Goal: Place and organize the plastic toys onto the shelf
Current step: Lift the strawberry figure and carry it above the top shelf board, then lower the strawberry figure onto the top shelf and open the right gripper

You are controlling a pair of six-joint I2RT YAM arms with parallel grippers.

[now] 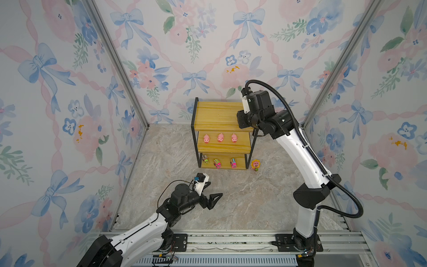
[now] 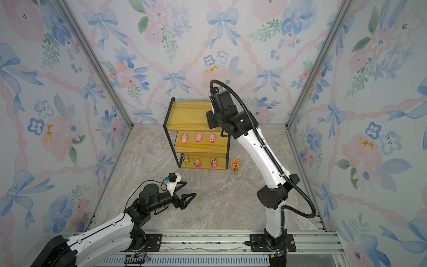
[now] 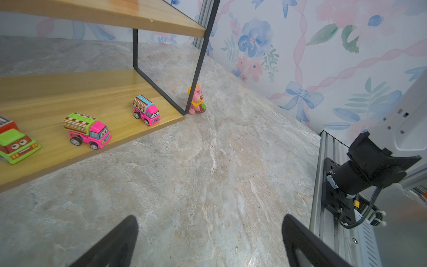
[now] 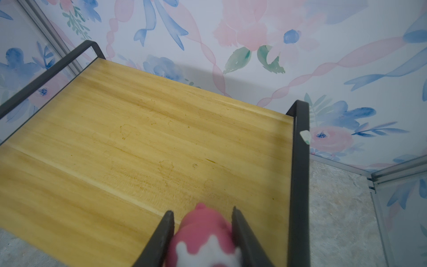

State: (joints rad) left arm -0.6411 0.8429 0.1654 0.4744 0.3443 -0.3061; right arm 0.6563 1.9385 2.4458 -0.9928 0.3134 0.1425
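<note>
The left gripper (image 1: 215, 189), black triangular fingers spread wide and empty, hangs over the veined marble-look tabletop (image 1: 254, 198). The yellow wooden, black-metal-framed shelf (image 1: 218, 115) carries three glossy pink plastic pigs (image 1: 220, 138) mid-tier and three multicoloured toy trucks (image 1: 217, 163) below. A sunflower-petalled pink bear (image 1: 255, 164) stands just beside it. The right gripper (image 4: 202, 210), narrowed, clamps a rounded pink-and-white figurine (image 4: 203, 228) over the top board.

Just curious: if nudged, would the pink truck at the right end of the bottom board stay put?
Probably not: the pink truck sits on wheels, nose towards the shelf's front edge, so it may roll off. Small, hard-looking plastic: likely light and stiff.
</note>
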